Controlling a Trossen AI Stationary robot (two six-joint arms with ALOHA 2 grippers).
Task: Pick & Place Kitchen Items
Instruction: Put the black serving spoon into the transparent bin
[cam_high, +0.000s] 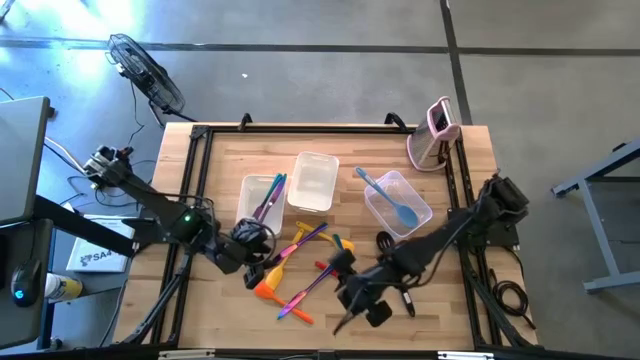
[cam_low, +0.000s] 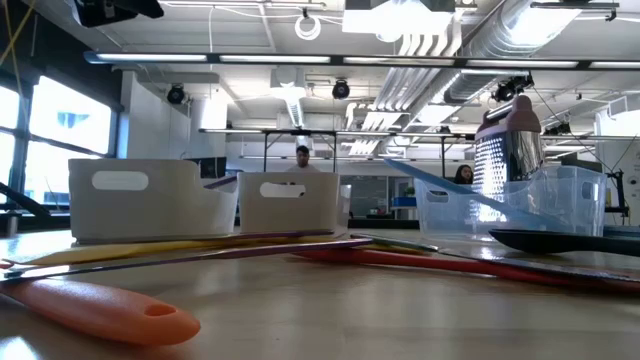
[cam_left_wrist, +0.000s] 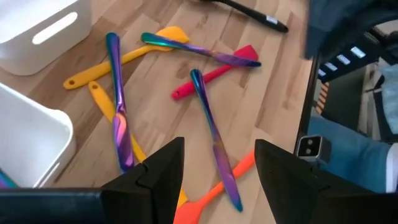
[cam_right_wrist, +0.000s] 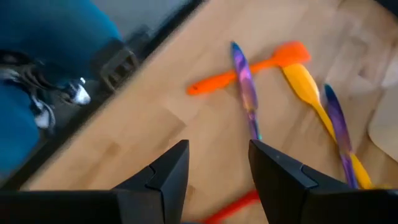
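Observation:
Several slim utensils lie loose on the wooden table (cam_high: 220, 150) near its front edge: iridescent purple ones (cam_left_wrist: 214, 143), a yellow spatula (cam_left_wrist: 124, 59), a red spatula (cam_left_wrist: 214, 78), an orange spatula (cam_right_wrist: 249, 71) and a black one (cam_left_wrist: 249, 12). My left gripper (cam_high: 258, 262) hovers open above the left side of this scatter; its fingers (cam_left_wrist: 168, 165) have nothing between them. My right gripper (cam_high: 342, 298) hovers open over the right side of the scatter, by the near edge, its fingers (cam_right_wrist: 171, 168) holding nothing. Neither gripper shows in the low view.
Two white tubs and a clear one stand behind the scatter: the left one (cam_high: 258, 200) holds purple and blue utensils, the middle one (cam_high: 313, 180) shows nothing inside, the right one (cam_high: 400, 205) holds a light blue spoon (cam_high: 395, 200). A pink-and-white gadget (cam_high: 435, 135) stands at the far right.

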